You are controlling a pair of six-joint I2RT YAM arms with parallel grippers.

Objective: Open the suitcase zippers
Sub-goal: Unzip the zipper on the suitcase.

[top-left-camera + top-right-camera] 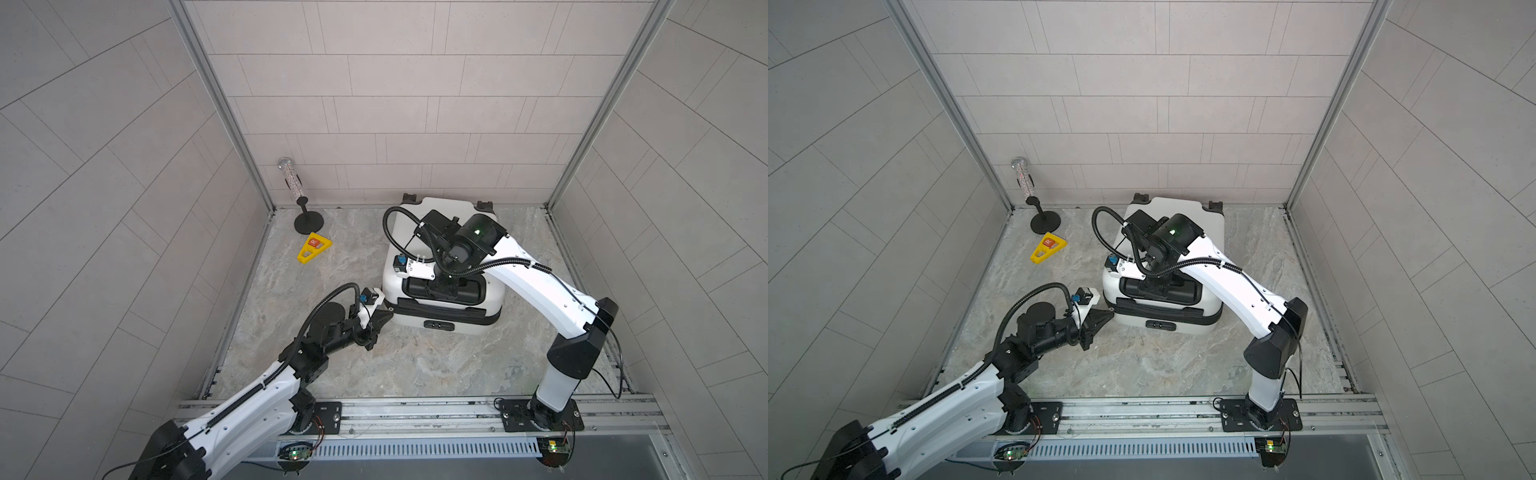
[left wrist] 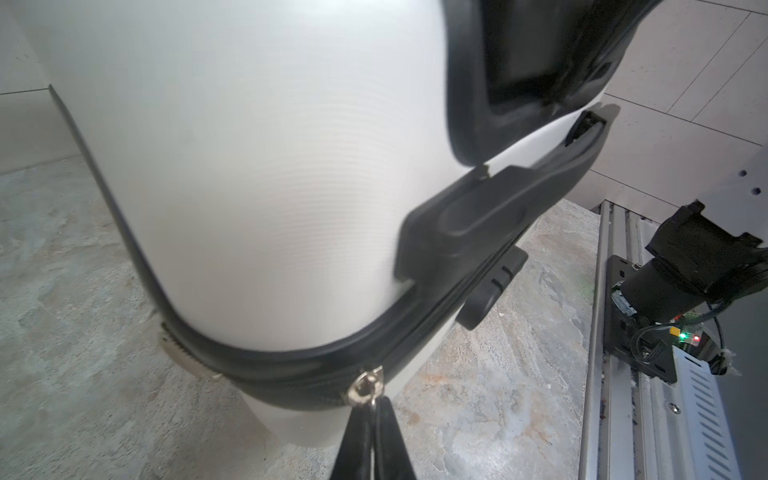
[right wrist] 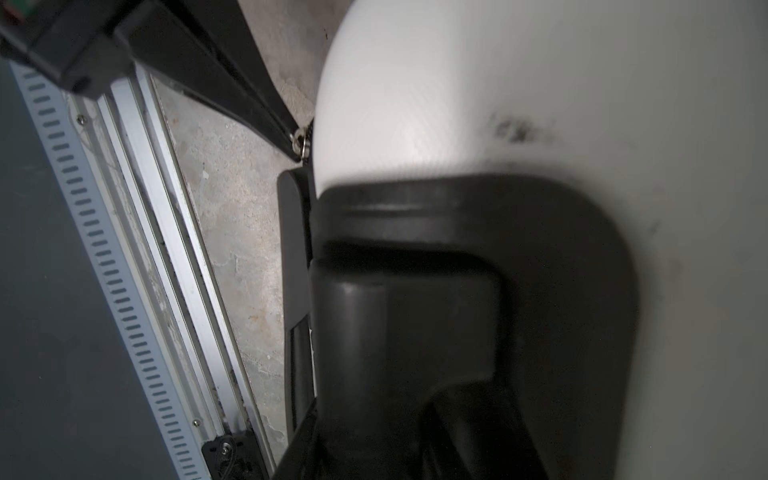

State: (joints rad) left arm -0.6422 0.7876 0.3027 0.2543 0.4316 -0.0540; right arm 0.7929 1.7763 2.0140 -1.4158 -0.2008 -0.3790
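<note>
The left gripper pinches the zipper pull at the case's corner just ahead of its tips, likely to drag it open, while the right gripper, jaw state unclear, sits in the handle panel below it, probably bracing the case.

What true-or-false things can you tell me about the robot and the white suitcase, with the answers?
1. The left gripper is pinching a zipper pull. True.
2. The suitcase stands upright on its wheels. False: it lies flat on the marble surface.
3. The right gripper reaches into the black handle panel. True.
4. The yellow triangle lies on top of the suitcase. False: it lies on the marble surface, next to the black stand.
</note>
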